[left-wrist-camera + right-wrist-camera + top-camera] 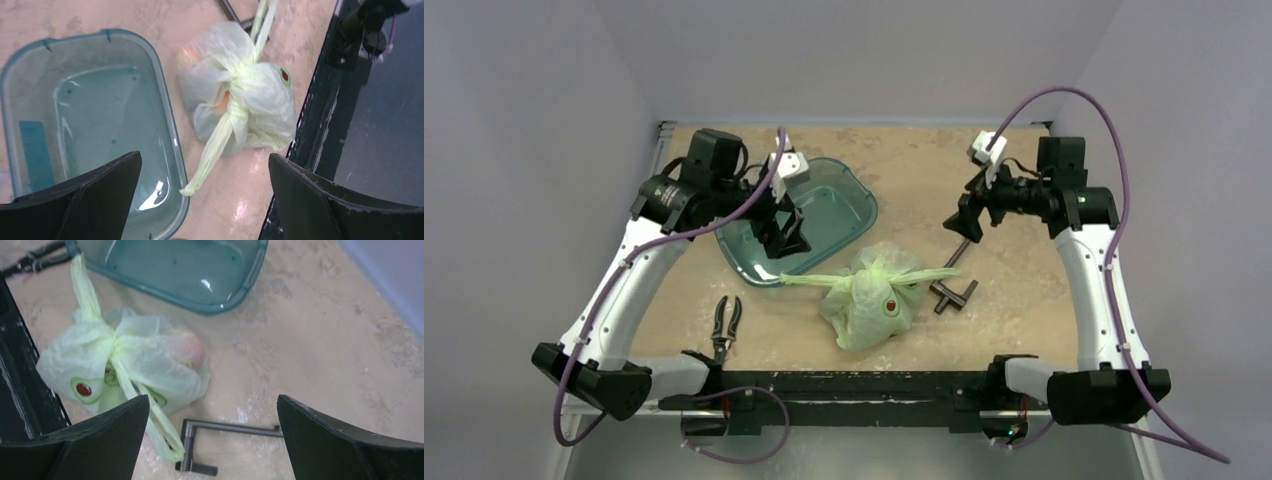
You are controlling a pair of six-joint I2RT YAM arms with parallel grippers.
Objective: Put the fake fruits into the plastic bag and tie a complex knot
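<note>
Wide apart and empty, fingers point(100, 200) of the left gripper point(202, 157) hang over tub point(165, 100), tied plastic bag point(250, 100) beside it. Right gripper point(212, 397) is equally wide, empty, bag just beyond. From above, bag lies between the grippers, tails stretched left-right

Fake fruits point(189, 347): veiled by the plastic bag point(871, 297); only a pale pink bulge and an orange patch show through, so kinds and count cannot be told.
Tub point(200, 275): far part cut off by the right wrist view's top edge; part of it sits behind a finger of the left pincer point(204, 159).
Pliers point(725, 325): only a dark end at the right wrist view's left edge.
T-shaped metal tool point(955, 295): shaft crossed by the bag's tail.
Right pincer point(212, 401): fingers cut off at the bottom edge.
</note>
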